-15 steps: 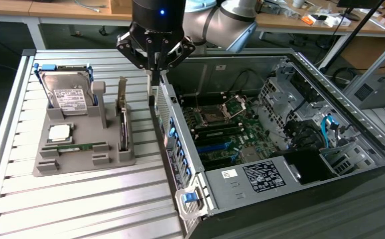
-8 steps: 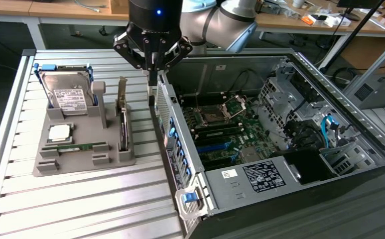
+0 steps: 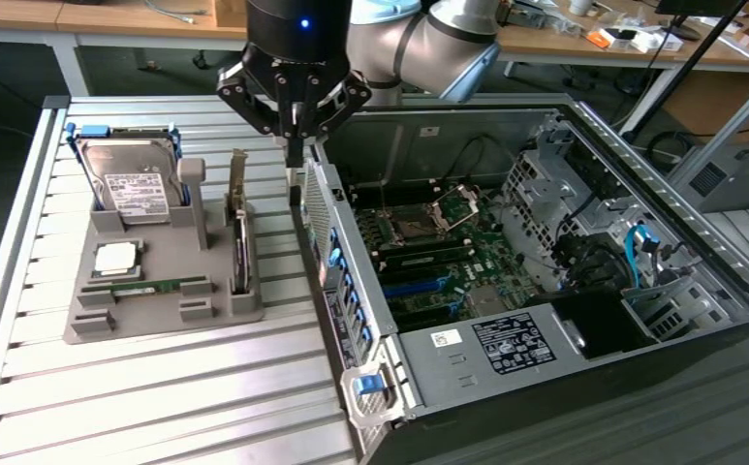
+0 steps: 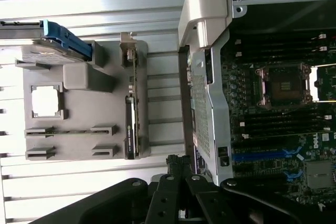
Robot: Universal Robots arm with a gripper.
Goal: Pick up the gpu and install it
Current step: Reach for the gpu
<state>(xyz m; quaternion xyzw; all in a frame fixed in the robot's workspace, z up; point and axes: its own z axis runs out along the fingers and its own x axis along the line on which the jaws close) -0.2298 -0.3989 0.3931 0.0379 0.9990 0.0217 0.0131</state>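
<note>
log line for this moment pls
tool: shut, holding nothing | gpu: on edge in grey holder | place: tool by pc case wall facing holder

the tabletop (image 3: 154, 397) is ribbed bare metal, silvery with a soft brushed sheen. on it the holder (image 3: 154, 310) looks like matt grey plastic, slightly grainy. the hard drive (image 3: 133, 189) has a shiny silver metal shell and a white paper label, with blue plastic around it. the gpu (image 3: 237, 232) is a dark, dull circuit board with a pale metal bracket. the computer case (image 3: 452, 145) is unpainted grey sheet metal, smooth and faintly reflective, with glossy blue plastic tabs (image 3: 346, 291). the end effector (image 4: 177, 162) is black, smooth and semi-matt. the arm (image 3: 458, 39) is smooth silver-grey with a satin gloss.
</note>
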